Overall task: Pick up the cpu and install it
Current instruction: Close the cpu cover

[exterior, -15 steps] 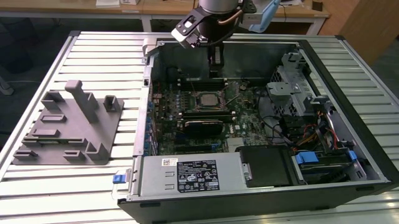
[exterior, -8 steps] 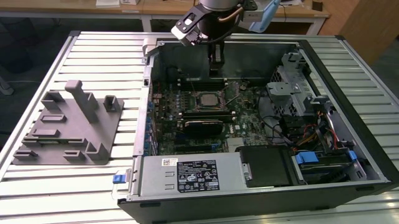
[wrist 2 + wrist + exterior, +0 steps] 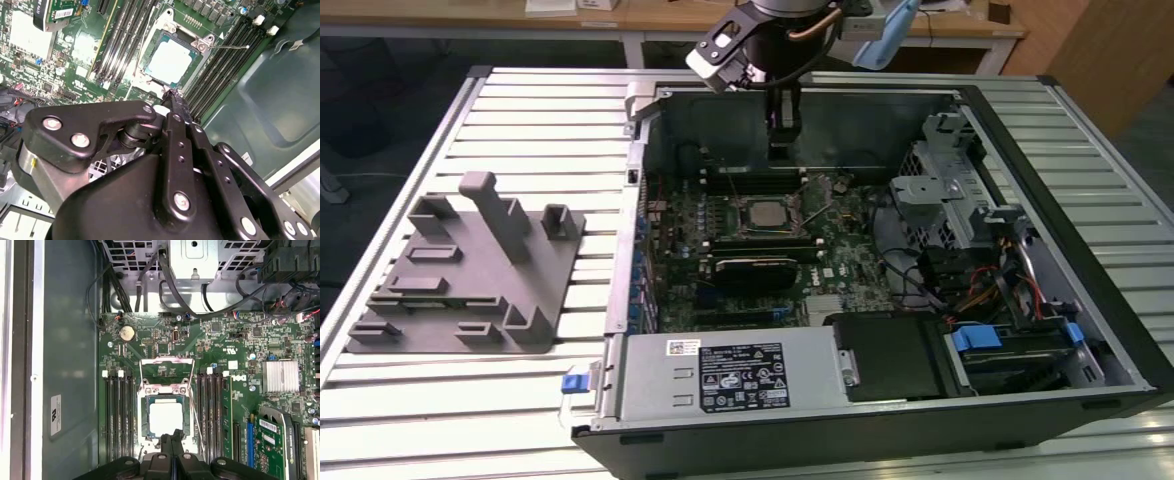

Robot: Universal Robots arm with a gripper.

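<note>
Ideally, the cpu (image 3: 165,419) is seated flat and square in its socket (image 3: 142,412), near the closed, empty jaws of the gripper (image 3: 172,436).

The scene is lit brightly and evenly from overhead. In the exterior view the slatted worktop (image 3: 520,120) is given a pale sheen, while the inside of the computer case (image 3: 881,120) beneath the tool (image 3: 781,153) is left in dimmer shade. In both wrist views the cpu (image 3: 170,61) (image 3: 165,419), just beyond the tool's tips, is washed almost white by glare. The heatsink (image 3: 27,35), off to one side of the tool, is likewise overexposed. In the second wrist view the tool's black links nearest the lens are rendered slightly soft, and small highlights are caught on their screw heads.
</note>
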